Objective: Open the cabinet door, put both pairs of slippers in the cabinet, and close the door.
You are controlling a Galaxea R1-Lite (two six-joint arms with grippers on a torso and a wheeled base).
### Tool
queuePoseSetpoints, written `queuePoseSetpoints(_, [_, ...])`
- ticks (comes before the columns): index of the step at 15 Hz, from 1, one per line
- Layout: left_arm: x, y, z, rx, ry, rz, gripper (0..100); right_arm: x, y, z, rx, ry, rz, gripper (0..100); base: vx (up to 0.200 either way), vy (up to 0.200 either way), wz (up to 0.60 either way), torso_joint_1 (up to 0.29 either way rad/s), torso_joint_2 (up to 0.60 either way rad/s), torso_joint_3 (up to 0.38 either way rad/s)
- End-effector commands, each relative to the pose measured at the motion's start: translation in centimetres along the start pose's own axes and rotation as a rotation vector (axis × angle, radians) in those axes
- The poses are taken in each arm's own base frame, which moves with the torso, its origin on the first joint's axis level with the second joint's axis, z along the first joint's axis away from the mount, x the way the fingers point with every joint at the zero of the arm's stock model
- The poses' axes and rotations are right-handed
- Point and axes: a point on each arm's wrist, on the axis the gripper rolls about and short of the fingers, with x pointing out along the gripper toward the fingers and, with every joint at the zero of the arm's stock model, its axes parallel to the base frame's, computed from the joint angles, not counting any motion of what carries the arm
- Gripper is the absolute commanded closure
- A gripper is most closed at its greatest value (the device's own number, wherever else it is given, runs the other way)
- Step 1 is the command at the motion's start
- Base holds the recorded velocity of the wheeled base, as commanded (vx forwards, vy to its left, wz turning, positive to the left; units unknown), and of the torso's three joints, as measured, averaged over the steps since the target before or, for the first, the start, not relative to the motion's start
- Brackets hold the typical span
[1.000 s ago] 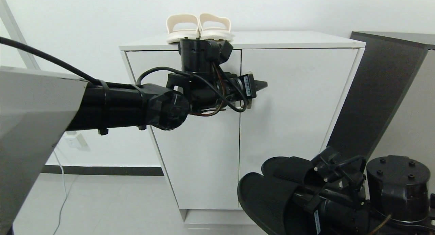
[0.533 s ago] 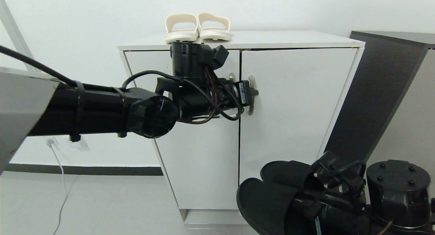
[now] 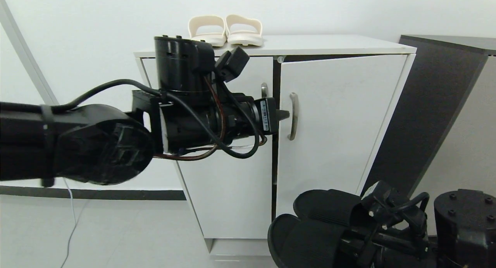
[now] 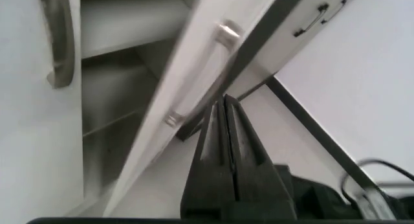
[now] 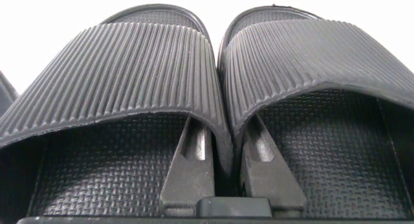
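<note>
A white two-door cabinet [image 3: 341,45] stands before me. Its right door [image 3: 341,124] is ajar, with a dark gap along the inner edge. My left gripper [image 3: 285,115] is shut, and its tip sits just left of that door's handle [image 3: 293,116]; in the left wrist view the gripper [image 4: 225,104] is free of the handle [image 4: 200,75]. A cream pair of slippers [image 3: 226,30] rests on the cabinet top. Low on the right, my right gripper [image 5: 226,166] is shut on the black pair of slippers [image 3: 321,221], one finger inside each strap [image 5: 129,75].
The left door [image 3: 224,182] is closed, its handle [image 3: 264,90] just beside the gap. Shelves [image 4: 116,30] show inside. A dark grey cabinet [image 3: 434,105] stands close on the right. A thin cable [image 3: 71,221] hangs to the grey floor on the left.
My left gripper drew back toward me with the handle, and the right door swung from closed to ajar. The black slippers sank a little in the view.
</note>
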Motion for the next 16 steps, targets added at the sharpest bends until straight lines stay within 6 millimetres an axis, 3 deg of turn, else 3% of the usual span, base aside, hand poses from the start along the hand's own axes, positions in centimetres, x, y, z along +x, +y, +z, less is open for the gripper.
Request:
queuePoseSetpoints(1, [-2.5, -1.0, 0.8, 0.011, -0.035, -0.016, 100, -0.1, 0.0, 0.1, 0.0, -0.004, 0.0, 100, 0.0, 0.0, 0.0, 0.0, 0.0, 0.0])
queuePoseSetpoints(5, [-1.9, 1.5, 0.9, -0.009, -0.034, 0.049, 100, -0.1, 0.1, 0.1, -0.003, -0.004, 0.001, 100, 0.0, 0.0, 0.0, 0.0, 0.0, 0.0])
queuePoseSetpoints(9, [0.9, 4.4, 0.5, -0.011, -0.078, 0.087, 100, -0.1, 0.1, 0.1, -0.003, -0.004, 0.001, 100, 0.0, 0.0, 0.0, 0.0, 0.0, 0.0])
queuePoseSetpoints(16, [5.1, 5.9, 0.5, -0.016, -0.082, 0.088, 100, 0.3, 0.2, -0.2, -0.005, 0.013, 0.003, 100, 0.0, 0.0, 0.0, 0.0, 0.0, 0.0])
